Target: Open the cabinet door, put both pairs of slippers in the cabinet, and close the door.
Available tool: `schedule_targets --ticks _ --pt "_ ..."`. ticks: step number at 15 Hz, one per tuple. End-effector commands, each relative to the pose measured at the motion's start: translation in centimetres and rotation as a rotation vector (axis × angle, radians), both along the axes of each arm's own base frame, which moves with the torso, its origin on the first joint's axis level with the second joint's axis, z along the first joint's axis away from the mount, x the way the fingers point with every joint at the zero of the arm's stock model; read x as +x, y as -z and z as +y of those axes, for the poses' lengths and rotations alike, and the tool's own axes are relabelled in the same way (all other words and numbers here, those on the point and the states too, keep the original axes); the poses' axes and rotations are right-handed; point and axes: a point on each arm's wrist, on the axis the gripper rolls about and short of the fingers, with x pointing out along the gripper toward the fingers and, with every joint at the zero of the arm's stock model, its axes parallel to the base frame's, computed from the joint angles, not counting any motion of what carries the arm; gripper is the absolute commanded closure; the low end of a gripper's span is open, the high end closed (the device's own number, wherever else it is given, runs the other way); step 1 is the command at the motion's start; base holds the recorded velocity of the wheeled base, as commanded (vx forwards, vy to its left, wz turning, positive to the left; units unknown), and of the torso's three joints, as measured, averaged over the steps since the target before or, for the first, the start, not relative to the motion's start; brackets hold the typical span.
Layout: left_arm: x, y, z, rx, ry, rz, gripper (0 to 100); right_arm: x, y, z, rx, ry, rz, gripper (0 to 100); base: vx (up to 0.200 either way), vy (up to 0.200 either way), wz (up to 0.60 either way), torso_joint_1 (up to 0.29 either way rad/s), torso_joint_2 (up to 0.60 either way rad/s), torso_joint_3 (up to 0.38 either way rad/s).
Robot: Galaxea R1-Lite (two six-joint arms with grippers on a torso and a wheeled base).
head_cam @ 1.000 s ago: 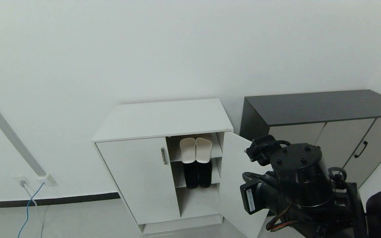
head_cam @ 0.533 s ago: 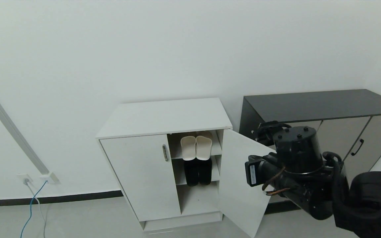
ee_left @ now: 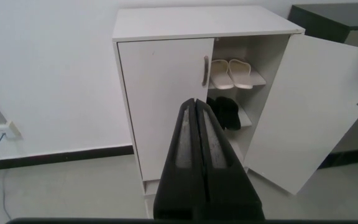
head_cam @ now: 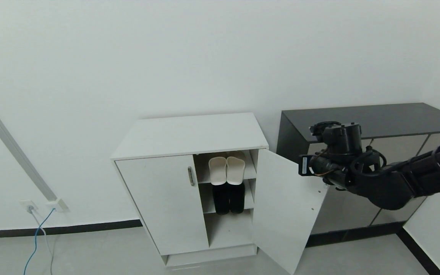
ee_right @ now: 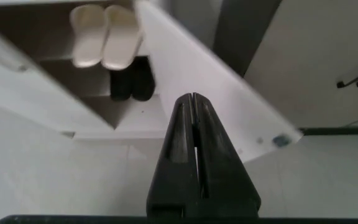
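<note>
The white cabinet (head_cam: 189, 133) stands against the wall with its right door (head_cam: 285, 206) swung open and its left door (head_cam: 162, 202) closed. A white pair of slippers (head_cam: 226, 170) lies on the top shelf, and a black pair (head_cam: 228, 198) on the shelf below. My right arm (head_cam: 342, 160) hangs beside the open door's free edge. Its gripper (ee_right: 193, 98) is shut and holds nothing, above the door panel (ee_right: 185, 56). My left gripper (ee_left: 194, 102) is shut and holds nothing, well back from the cabinet (ee_left: 166, 62), facing the closed door.
A dark low cabinet (head_cam: 372, 118) stands right of the white one, just behind my right arm. A wall socket with cables (head_cam: 33, 209) is at the far left. Bare floor (head_cam: 90, 252) lies in front of the cabinet.
My right arm has stretched forward and away from the camera, from low in front to beside the open door's free edge. The camera shifted slightly. Slippers and door stand as before.
</note>
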Motion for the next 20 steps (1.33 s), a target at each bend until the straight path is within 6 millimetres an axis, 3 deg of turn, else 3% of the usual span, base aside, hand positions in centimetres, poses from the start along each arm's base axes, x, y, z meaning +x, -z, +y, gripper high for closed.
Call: schedule_targets --ticks 1,6,11,17,20 --pt "0.0 0.0 0.0 -0.001 -0.001 0.001 100 2.6 1.3 -1.1 0.009 0.015 0.020 100 0.000 0.000 0.00 0.000 0.00 0.000" --pt "0.0 0.0 0.0 -0.001 -0.001 0.001 100 6.5 4.5 -2.0 0.007 0.058 0.051 100 0.000 0.000 0.00 0.000 0.00 0.000" --pt "0.0 0.0 0.0 -0.001 -0.001 0.001 100 8.4 6.4 -3.4 0.004 0.102 0.070 100 0.000 0.000 0.00 0.000 0.00 0.000" --pt "0.0 0.0 0.0 -0.003 -0.001 0.001 100 8.1 7.0 -3.1 -0.010 0.095 0.089 100 0.000 0.000 0.00 0.000 0.00 0.000" --pt "0.0 0.0 0.0 -0.003 -0.001 0.001 100 6.5 6.6 -1.5 -0.018 0.052 0.100 100 0.000 0.000 0.00 0.000 0.00 0.000"
